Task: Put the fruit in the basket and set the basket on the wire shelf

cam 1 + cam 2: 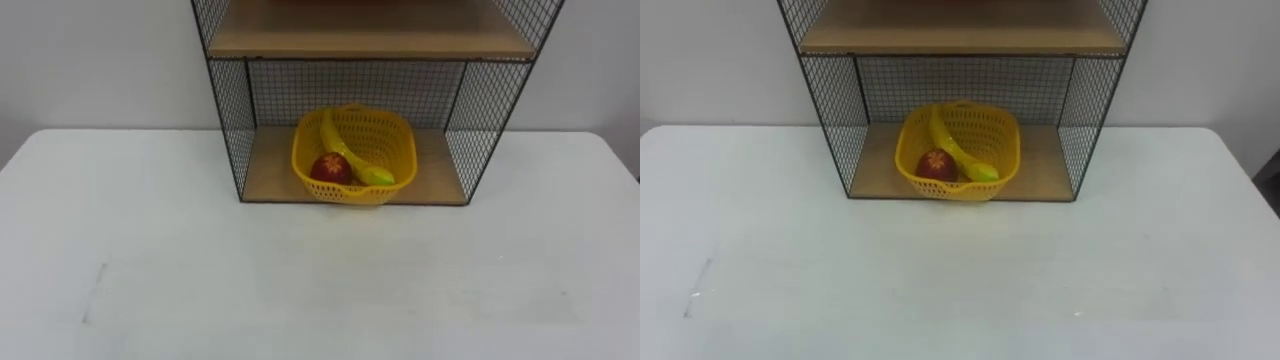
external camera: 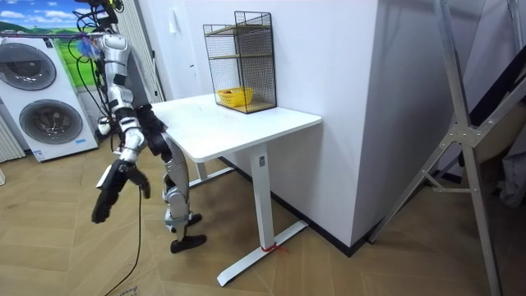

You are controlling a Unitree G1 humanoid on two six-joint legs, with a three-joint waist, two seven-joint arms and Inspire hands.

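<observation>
white table (image 1: 320,290) bears black wire shelf (image 1: 228,120) holding yellow plastic basket (image 1: 402,148) of fruit (image 1: 330,167); right hand (image 2: 111,193), grip open, should avoid nudging it.

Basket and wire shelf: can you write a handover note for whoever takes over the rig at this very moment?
Right hand: hangs low at the robot's side, off the table, with none of the job's things in it.
Things: the basket sits in the bottom compartment of the wire shelf, with the banana and a red fruit inside.
Done: fruit in the basket, basket on the shelf.
Left: nothing that I can see. The robot stands at the table end away from the shelf.
</observation>
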